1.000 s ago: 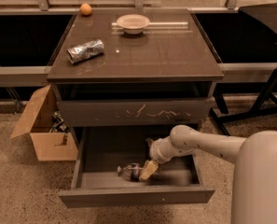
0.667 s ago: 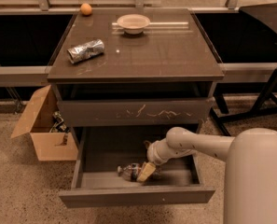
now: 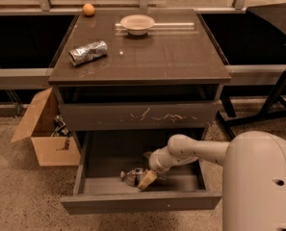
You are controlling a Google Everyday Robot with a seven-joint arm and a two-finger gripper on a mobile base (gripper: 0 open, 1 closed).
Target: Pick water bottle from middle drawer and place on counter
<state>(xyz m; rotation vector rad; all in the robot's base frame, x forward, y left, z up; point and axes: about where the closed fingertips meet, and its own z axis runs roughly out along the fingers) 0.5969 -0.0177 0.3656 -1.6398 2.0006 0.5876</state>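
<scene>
Middle drawer (image 3: 138, 202) pulled open, so first step done. Water bottle (image 3: 132, 176) lying on side on drawer floor near front wall, not yet lifted. Gripper (image 3: 147, 179) down inside drawer, right at bottle's right end; still wide; whether starting to close, cannot tell. Left to do: secure hold, lift out, set on counter (image 3: 171, 57). Exit tight – scratched drawer front (image 3: 109, 117) sits above drawer's rear, low front wall ahead. Counter has bare room at centre and right; foil packet (image 3: 88, 52) at left, bowl (image 3: 137, 23) at back.
</scene>
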